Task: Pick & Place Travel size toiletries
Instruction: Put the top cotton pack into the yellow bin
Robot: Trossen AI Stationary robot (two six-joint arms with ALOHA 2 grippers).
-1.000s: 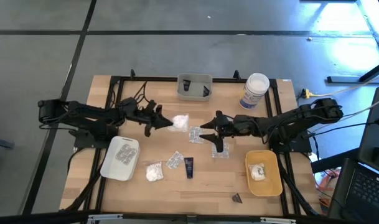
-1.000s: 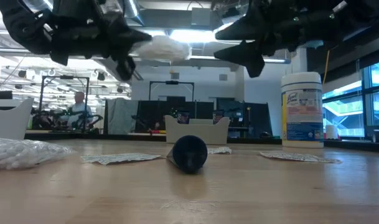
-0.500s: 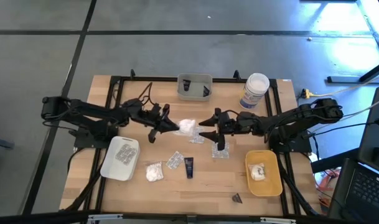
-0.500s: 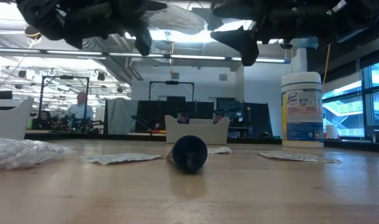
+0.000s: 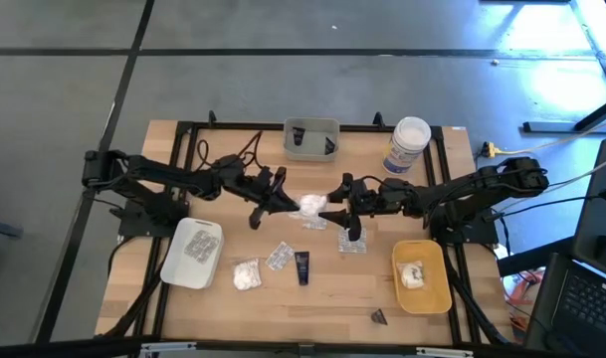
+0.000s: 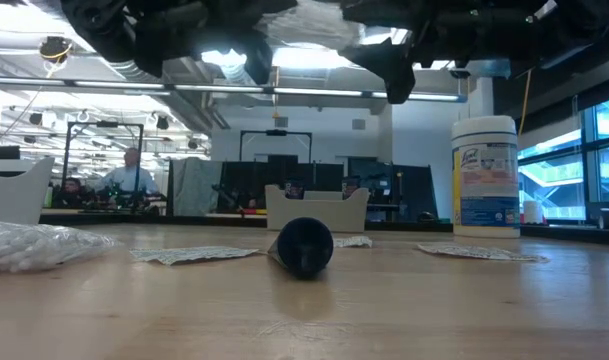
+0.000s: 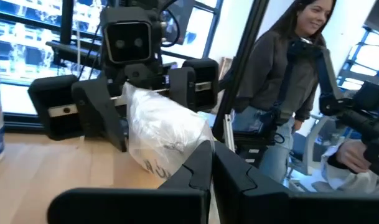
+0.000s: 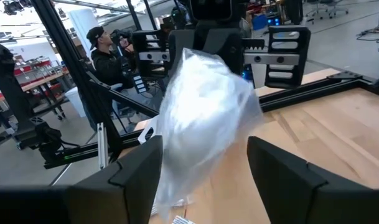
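Note:
My left gripper (image 5: 287, 204) is shut on a lumpy white puffy bundle (image 5: 309, 204), held in the air over the table's middle. My right gripper (image 5: 330, 211) is open and faces it from the right. In the right wrist view its two fingers stand on either side of the bundle (image 8: 201, 118) with gaps showing. Flat on the table lie a second white bundle (image 5: 246, 273), silvery blister packets (image 5: 279, 257) (image 5: 352, 242), a dark tube (image 5: 303, 267) and a tiny dark cone (image 5: 378, 316). My left gripper pinches the bundle's clear wrap at its left-hand end (image 7: 177, 163) between the two fingers (image 7: 195, 171). The fingers come level from the table's left. The bundle is lifted clear and sticks out past the fingertips toward my right gripper.
A white tray (image 5: 173, 267) with blister packets sits front left. A yellow tray (image 5: 434, 290) holding a white bundle sits front right. A grey tray (image 5: 310, 127) and a tall white jar (image 5: 408, 145) stand at the far edge. People show in the room beyond the table.
My left gripper has carried the bundle toward the table's right and upward, bringing it up to my right gripper's open fingers. The right gripper has stayed nearly in place.

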